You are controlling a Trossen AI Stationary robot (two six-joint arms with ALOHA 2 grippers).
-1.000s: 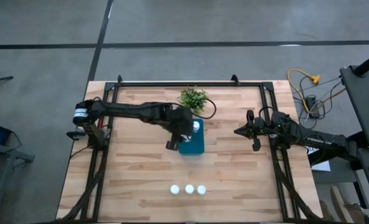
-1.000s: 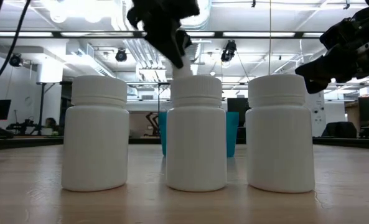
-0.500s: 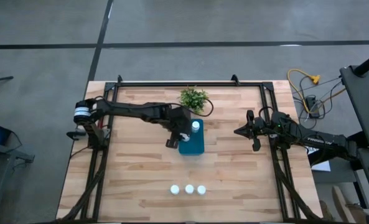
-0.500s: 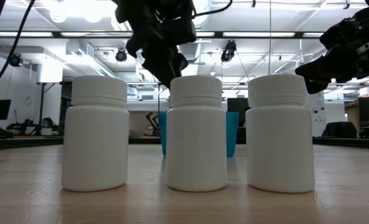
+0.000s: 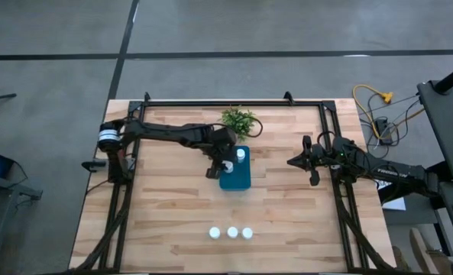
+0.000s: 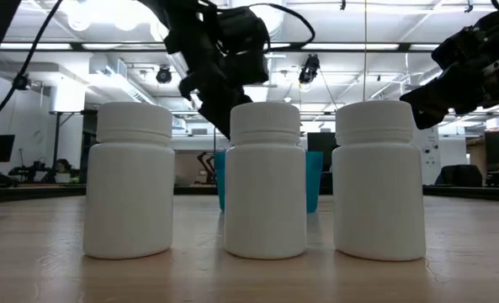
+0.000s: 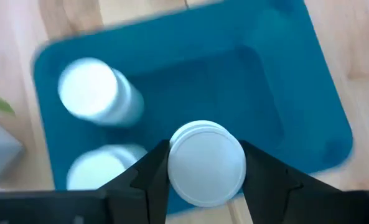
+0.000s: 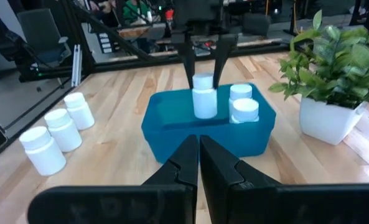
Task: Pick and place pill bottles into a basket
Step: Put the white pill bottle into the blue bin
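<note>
The teal basket [image 5: 237, 182] sits mid-table, in front of a small plant [image 5: 237, 121]. My left gripper [image 5: 228, 166] is over the basket [image 7: 265, 81], shut on a white pill bottle [image 7: 206, 163]. Two more bottles [image 7: 94, 93] [image 7: 103, 165] stand inside the basket, and they also show in the right wrist view [image 8: 241, 93] [image 8: 245, 111]. Three bottles [image 5: 231, 231] stand in a row near the table's near edge. My right gripper [image 5: 291, 162] is shut and empty at the table's right side. My left gripper pinches the bottle's cap [image 8: 203, 81] between its two fingers [image 8: 188, 68], one on each side. The fingers come from above, pointing down. The bottle hangs upright with its lower part inside the basket [image 8: 172, 127]; whether it stands on the floor I cannot tell.
The plant in its white pot [image 8: 327, 118] stands just beyond the basket's far side. Black frame rails [image 5: 127, 191] run along the table's left and right edges. The three bottles [image 6: 266, 189] fill the low view's foreground.
My left gripper has gone down over the basket with the pill bottle. The bottle was held above the basket's rim and now sits low inside it, still upright. My right arm has kept still.
</note>
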